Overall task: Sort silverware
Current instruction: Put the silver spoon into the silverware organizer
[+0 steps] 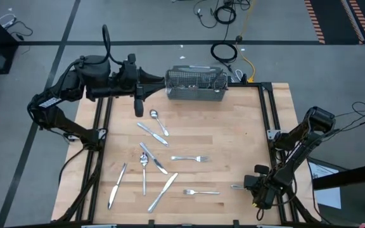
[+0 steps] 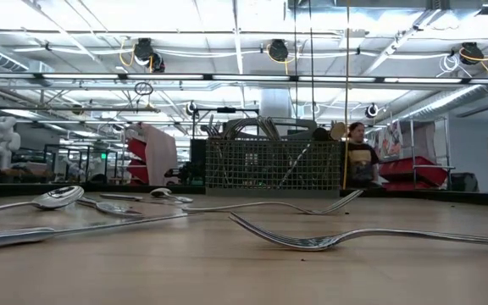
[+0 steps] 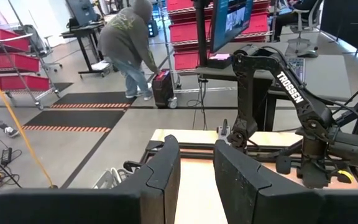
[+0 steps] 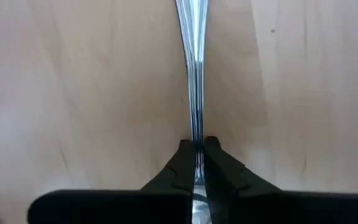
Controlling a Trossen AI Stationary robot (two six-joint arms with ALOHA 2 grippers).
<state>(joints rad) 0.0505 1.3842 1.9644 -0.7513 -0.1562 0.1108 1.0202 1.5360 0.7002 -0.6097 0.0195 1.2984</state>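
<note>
We have the right gripper (image 4: 194, 155) down at the near right edge of the table (image 1: 246, 126), its fingers pinched on the slim ribbed handle of one piece of silverware (image 4: 193, 62) (which kind we cannot tell, the head is out of frame). So we are at the grasp. The rest lies scattered mid-table, a fork (image 1: 191, 158) and a spoon (image 1: 159, 122) among it, with the basket (image 1: 196, 86) at the far edge. Next we must lift cleanly and carry across. Our left gripper (image 3: 196, 180) hangs part open beside the basket, holding nothing.
</note>
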